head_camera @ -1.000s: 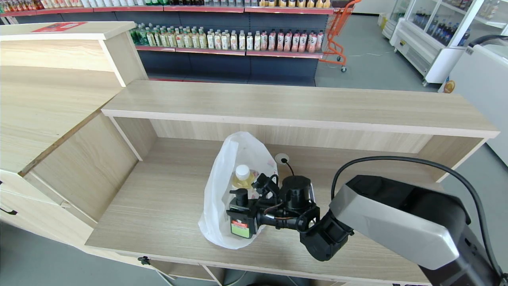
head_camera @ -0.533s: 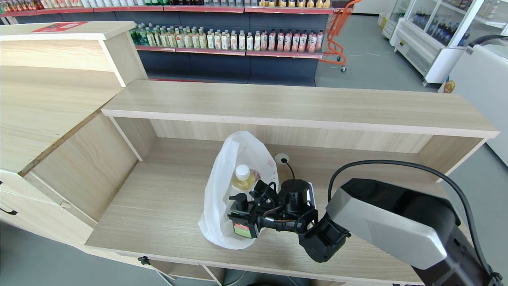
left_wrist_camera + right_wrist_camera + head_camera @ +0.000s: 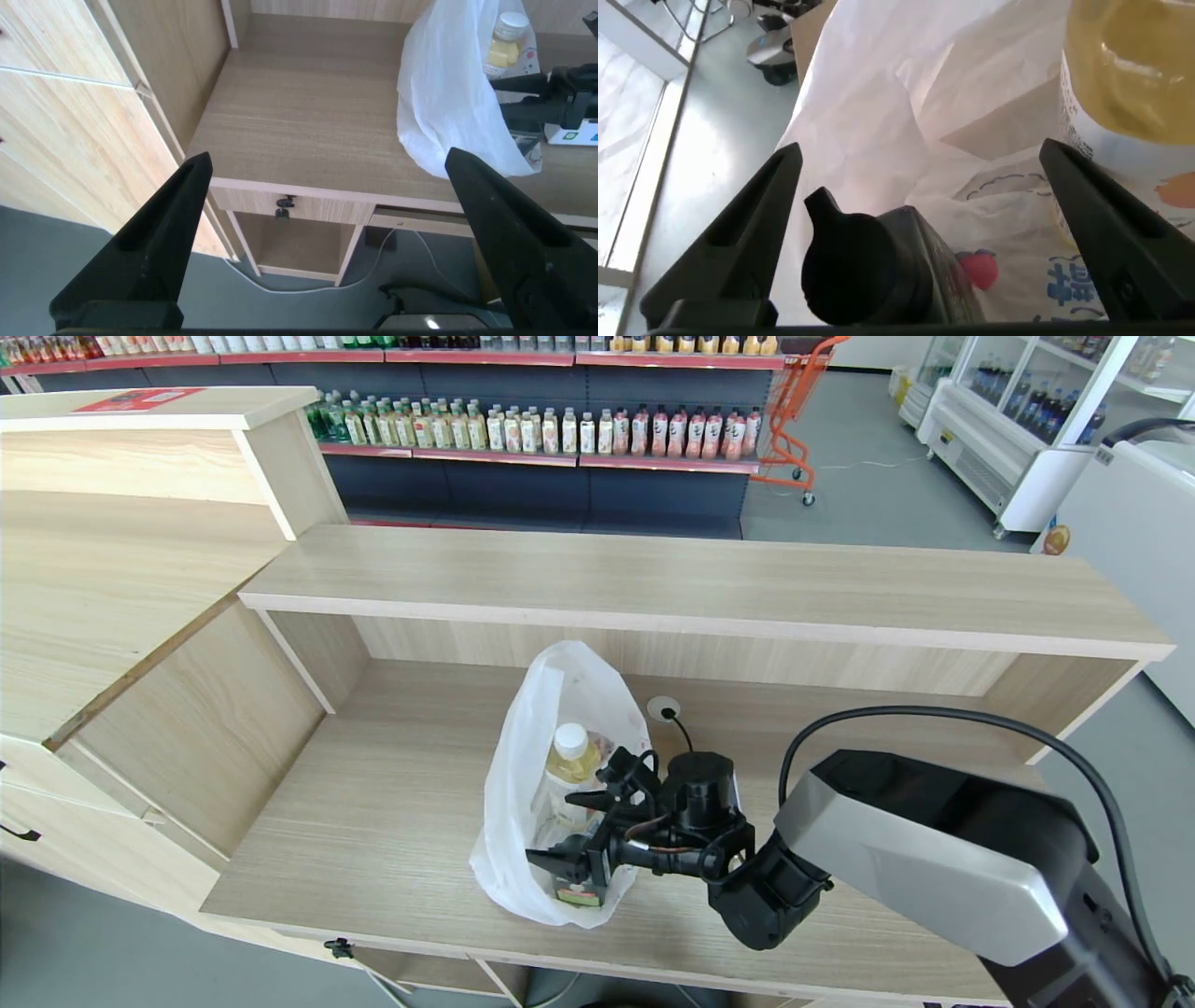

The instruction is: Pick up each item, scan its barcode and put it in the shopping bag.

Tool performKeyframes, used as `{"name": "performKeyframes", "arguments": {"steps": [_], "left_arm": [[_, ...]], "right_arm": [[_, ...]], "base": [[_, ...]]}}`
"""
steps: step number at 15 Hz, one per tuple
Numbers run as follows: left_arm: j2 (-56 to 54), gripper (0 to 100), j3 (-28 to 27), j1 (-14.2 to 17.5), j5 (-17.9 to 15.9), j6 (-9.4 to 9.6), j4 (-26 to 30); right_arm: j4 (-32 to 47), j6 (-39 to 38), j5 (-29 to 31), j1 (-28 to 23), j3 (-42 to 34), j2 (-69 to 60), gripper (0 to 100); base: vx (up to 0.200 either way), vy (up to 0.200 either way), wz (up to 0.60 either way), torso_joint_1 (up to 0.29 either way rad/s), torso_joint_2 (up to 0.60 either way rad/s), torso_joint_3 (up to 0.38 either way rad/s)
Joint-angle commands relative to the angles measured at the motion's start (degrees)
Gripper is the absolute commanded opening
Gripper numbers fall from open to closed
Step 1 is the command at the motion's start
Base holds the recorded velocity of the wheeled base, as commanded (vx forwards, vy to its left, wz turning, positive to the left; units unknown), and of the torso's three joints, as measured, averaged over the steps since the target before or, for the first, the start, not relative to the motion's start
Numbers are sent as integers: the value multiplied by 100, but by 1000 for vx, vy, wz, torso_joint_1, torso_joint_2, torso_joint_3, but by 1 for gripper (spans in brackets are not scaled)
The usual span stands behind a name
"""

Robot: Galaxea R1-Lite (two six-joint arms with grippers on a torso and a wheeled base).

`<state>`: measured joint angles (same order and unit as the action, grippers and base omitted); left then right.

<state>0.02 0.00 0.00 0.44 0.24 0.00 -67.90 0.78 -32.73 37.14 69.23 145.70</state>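
Note:
A white shopping bag (image 3: 523, 756) stands open on the wooden counter (image 3: 392, 803). Inside it, a yellow bottle (image 3: 571, 754) with a white cap stands upright. A black pump bottle (image 3: 577, 892) with a green label sits low at the bag's near side. My right gripper (image 3: 553, 826) is open at the bag's mouth, just above the black bottle, holding nothing. In the right wrist view the black pump bottle (image 3: 868, 275) lies between and beyond the spread fingers, with the yellow bottle (image 3: 1130, 75) beside it. My left gripper (image 3: 327, 159) is open and empty, off the counter's front left corner.
A raised wooden ledge (image 3: 691, 579) runs behind the bag, and a side panel (image 3: 205, 728) closes the counter's left. A round cable grommet (image 3: 663, 709) sits just right of the bag. Store shelves (image 3: 541, 429) of drinks stand beyond.
My right gripper opened and let go of the black pump bottle, which dropped lower into the bag.

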Motion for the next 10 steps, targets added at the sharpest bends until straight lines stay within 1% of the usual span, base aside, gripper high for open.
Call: {"name": "performKeyframes", "arguments": {"steps": [1, 2, 4, 5, 6, 8, 10], "left_arm": [[-2, 100, 0, 0, 0, 2, 0], [6, 100, 0, 0, 9, 2, 0], [-2, 100, 0, 0, 9, 2, 0], [6, 100, 0, 0, 0, 2, 0], [6, 100, 0, 0, 0, 2, 0], [6, 100, 0, 0, 0, 2, 0], [6, 100, 0, 0, 0, 2, 0]], "right_arm": [[-83, -263, 4, -49, -226, -253, 100], [-92, -394, 4, -58, -331, -323, 100], [-100, -957, 4, -137, -938, -754, 100], [-100, -1089, 4, -155, -1096, -859, 100], [-100, -1344, -5, -172, -1421, -1070, 100], [-92, -1563, -5, -234, -1861, -1369, 100], [-39, -1704, 4, -392, -2054, -1545, 100]], "base": [[0, 0, 0, 0, 0, 0], [0, 0, 0, 0, 0, 0], [0, 0, 0, 0, 0, 0], [0, 0, 0, 0, 0, 0], [0, 0, 0, 0, 0, 0], [0, 0, 0, 0, 0, 0], [0, 0, 0, 0, 0, 0]]}}
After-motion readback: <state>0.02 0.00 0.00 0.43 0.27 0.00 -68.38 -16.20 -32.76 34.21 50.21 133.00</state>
